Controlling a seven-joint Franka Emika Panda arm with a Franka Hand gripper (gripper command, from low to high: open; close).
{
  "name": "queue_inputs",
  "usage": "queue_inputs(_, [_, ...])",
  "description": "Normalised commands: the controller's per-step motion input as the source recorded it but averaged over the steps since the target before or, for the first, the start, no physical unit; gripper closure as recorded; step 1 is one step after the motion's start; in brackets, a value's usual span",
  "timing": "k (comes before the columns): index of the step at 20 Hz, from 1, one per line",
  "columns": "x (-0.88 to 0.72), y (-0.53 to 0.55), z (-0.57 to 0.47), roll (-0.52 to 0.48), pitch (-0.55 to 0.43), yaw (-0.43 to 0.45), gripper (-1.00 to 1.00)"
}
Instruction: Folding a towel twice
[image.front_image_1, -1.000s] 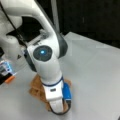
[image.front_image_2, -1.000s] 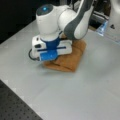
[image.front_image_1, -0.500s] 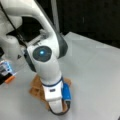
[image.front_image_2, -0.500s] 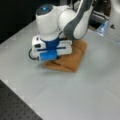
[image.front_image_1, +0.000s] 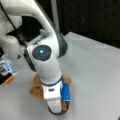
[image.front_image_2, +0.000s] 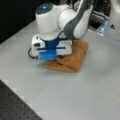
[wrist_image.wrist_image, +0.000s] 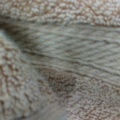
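The gripper is pressed down onto the towel, which lies bunched in folds on the desk. The jaws' state cannot be told.

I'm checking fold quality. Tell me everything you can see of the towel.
The towel is tan-brown looped terry. It lies bunched in layers on the grey table, with a rounded fold along its front edge. The wrist view fills with its pile and a flat woven band. The arm's tool end sits low over its left part, hiding the fingers.
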Motion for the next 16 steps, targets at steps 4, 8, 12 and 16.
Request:
queue_inputs(4, [-0.05,0.04,0.06,0.036,-0.027,-0.166,-1.00])
queue_inputs(8, [-0.07,0.01,0.12,-0.124,0.098,-0.135,-1.00])
queue_inputs(12, [-0.05,-0.01,0.18,-0.167,0.134,-0.038,-1.00])
queue_inputs(16, [-0.02,0.00,0.14,-0.149,0.142,0.013,-1.00])
